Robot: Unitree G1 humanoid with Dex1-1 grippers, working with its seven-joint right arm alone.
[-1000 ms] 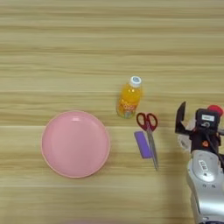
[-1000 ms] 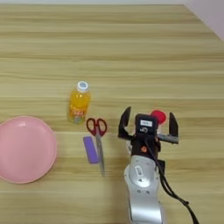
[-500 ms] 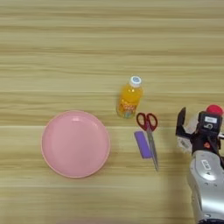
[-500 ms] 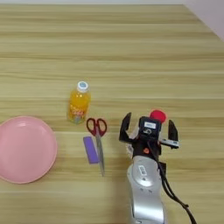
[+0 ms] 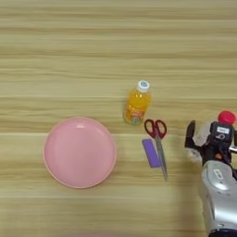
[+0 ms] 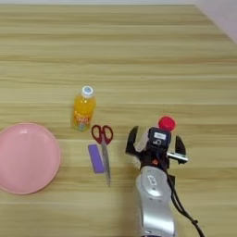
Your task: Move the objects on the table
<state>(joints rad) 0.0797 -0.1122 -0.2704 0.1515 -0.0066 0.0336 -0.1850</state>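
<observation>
Bottle (image 6: 166,123) with the red cap stands at the right of the table (image 6: 139,46), under the gripper (image 6: 156,135), well apart from the other things. Only the cap and a bit of clear body show; the rest is hidden by the gripper housing.

Handling, as a guess: clear thin plastic, light, looks empty though I cannot tell for sure. Smooth round wall, so it can roll if it tips or slip out of a loose pinch, and a hard squeeze may dent it. Best hold is across the mid body, fingers on opposite sides, not on the cap or neck.

Pointing: it stands upright, cap up, base on the table. Long axis runs up-down, roughly square to the forearm, so the fingers sit square across it.

Hand: both black fingers are spread wide, one to the left and one to the right of the body, straddling it. No squeeze shows; I read it as released, not grasping.

Others:
- Juice bottle (image 6: 83,109) stands left of the gripper, white cap pointing up.
- Scissors (image 6: 104,148) just near it, red handles far, blades pointing near.
- Purple block (image 6: 96,158) just left of the blades, long axis near-far.
- Pink plate (image 6: 25,157) far left, nothing in it.
</observation>
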